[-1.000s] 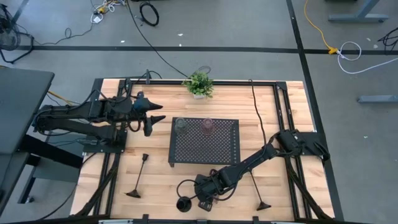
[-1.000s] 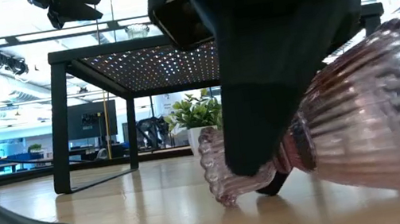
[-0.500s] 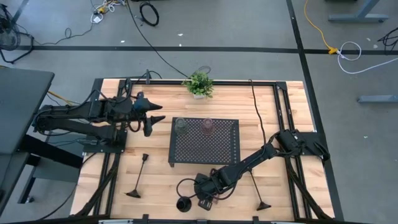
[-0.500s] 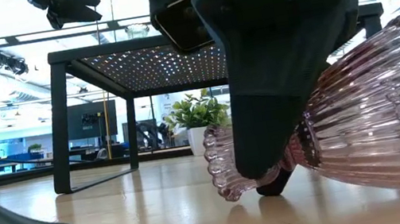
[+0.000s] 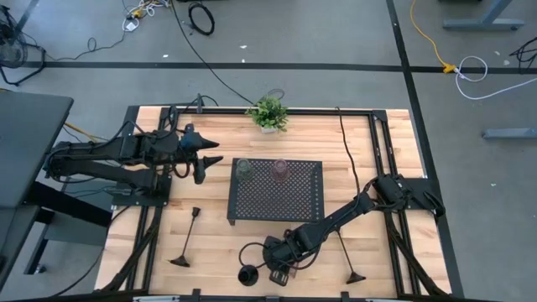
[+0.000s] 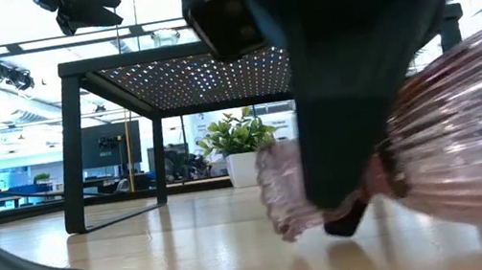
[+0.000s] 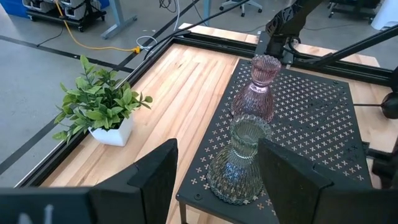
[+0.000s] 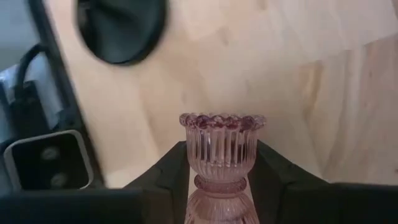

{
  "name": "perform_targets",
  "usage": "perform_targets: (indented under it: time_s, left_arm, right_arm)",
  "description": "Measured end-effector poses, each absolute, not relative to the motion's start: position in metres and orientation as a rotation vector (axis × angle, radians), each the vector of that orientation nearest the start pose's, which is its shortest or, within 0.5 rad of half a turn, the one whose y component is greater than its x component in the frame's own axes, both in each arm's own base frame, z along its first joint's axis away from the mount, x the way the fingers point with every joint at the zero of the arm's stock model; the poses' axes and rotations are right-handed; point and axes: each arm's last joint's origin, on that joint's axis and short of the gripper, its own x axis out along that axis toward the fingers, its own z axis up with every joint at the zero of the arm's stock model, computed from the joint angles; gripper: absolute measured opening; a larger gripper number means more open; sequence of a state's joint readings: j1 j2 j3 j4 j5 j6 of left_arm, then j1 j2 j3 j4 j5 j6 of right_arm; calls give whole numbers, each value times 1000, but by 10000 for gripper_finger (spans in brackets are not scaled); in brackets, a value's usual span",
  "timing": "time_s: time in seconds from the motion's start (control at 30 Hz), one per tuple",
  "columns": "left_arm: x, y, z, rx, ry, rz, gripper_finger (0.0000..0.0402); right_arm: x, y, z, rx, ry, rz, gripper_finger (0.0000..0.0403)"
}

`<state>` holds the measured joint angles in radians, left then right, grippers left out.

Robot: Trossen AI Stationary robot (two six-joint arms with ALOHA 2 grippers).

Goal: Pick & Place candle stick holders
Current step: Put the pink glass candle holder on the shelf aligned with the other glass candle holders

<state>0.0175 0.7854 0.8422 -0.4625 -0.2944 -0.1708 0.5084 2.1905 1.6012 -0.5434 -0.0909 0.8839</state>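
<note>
Lying gripped at its narrow waist by right claw (image 8: 221, 180): pink glass holder (image 8: 222, 146), likely rigid, slippery, breakable; left claw (image 7: 217, 180) open.

high view: overhead, straight down, far, whole surface (image 5: 210, 252). low view: surface level, very near pink holder (image 6: 476, 146). left wrist: oblique over tray (image 7: 311, 124), plant (image 7: 102, 102). right wrist: close on same pink holder (image 8: 222, 140).

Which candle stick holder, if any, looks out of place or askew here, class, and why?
The pink glass holder at the table's front edge lies tipped on its side, clamped at its waist by the right gripper, while the green glass holder and another pink holder stand upright on the black tray. The left gripper waits open beside the tray.
</note>
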Motion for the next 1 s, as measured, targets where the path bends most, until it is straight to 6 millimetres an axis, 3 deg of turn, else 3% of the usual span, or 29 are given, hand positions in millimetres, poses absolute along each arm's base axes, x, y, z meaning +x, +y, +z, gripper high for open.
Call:
perform_targets:
  time_s: [0.6, 1.0]
  left_arm:
    - [162, 11, 326, -112, 376, 341, 225]
    - [162, 11, 326, -112, 375, 342, 225]
  right_arm:
    - [392, 224, 160, 455, 1209, 19, 116]
    - [373, 218, 229, 366, 1005, -25, 116]
